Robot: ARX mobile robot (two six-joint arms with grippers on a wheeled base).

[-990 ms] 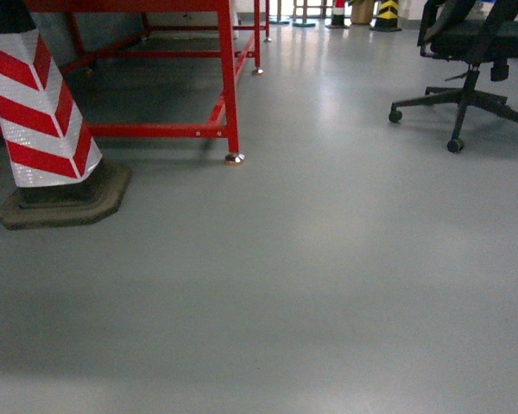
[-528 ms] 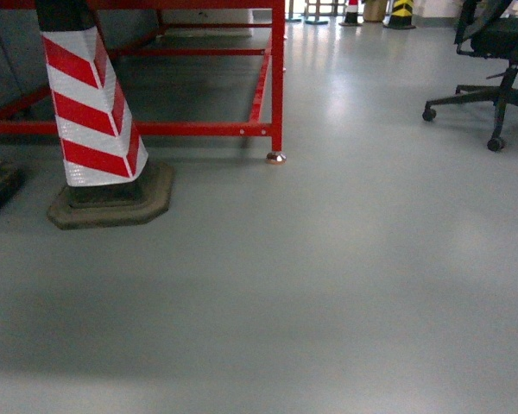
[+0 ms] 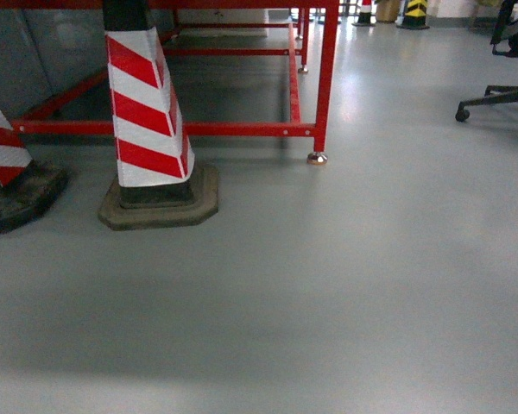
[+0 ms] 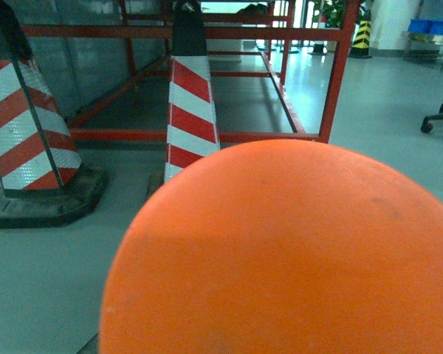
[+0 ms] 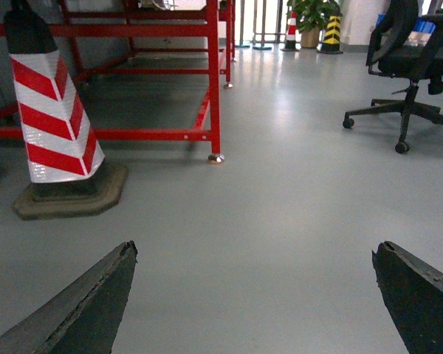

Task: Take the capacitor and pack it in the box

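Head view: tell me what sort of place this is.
Probably a workshop or factory floor: a bare grey floor, a red steel frame on levelling feet, red-and-white striped warning posts on heavy bases, and an office chair on castors.

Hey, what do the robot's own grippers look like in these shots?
Only the right gripper shows: two dark grey, matte, wedge-shaped jaws tapering to blunt tips, with no cables or markings visible. A smooth orange rounded shape fills the left wrist view, hiding the left gripper. The head view shows no arms.
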